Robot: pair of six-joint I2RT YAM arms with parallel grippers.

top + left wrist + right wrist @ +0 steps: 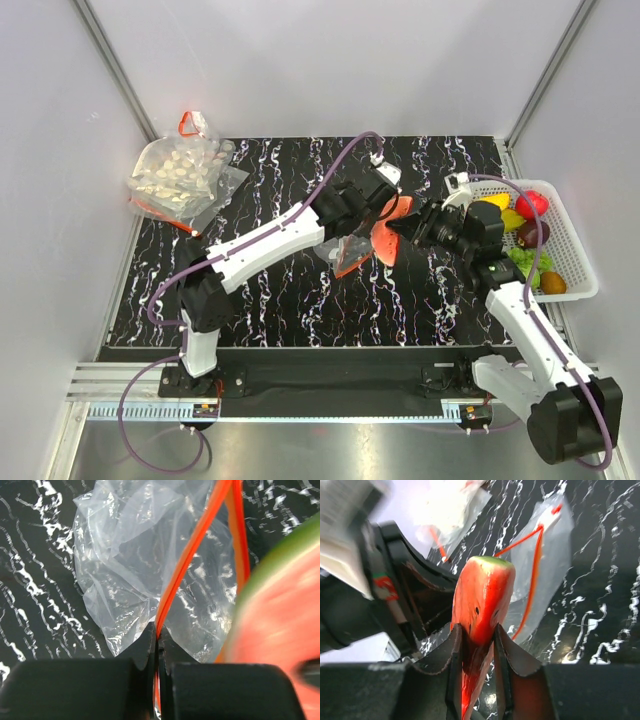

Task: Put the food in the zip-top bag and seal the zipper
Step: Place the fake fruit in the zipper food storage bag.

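The zip-top bag is small, clear and crinkly, and hangs above mid-table. My left gripper is shut on its red-orange zipper. In the left wrist view the gripper pinches one strip while the bag hangs open beyond it. My right gripper is shut on a watermelon slice, red with a green rind. In the right wrist view the gripper holds the slice just in front of the bag's mouth. The slice also fills the right side of the left wrist view.
A white basket with several fruits stands at the right edge, behind my right arm. A larger clear bag of whitish pieces with a red loop lies at the back left. Grey walls enclose the black marbled table.
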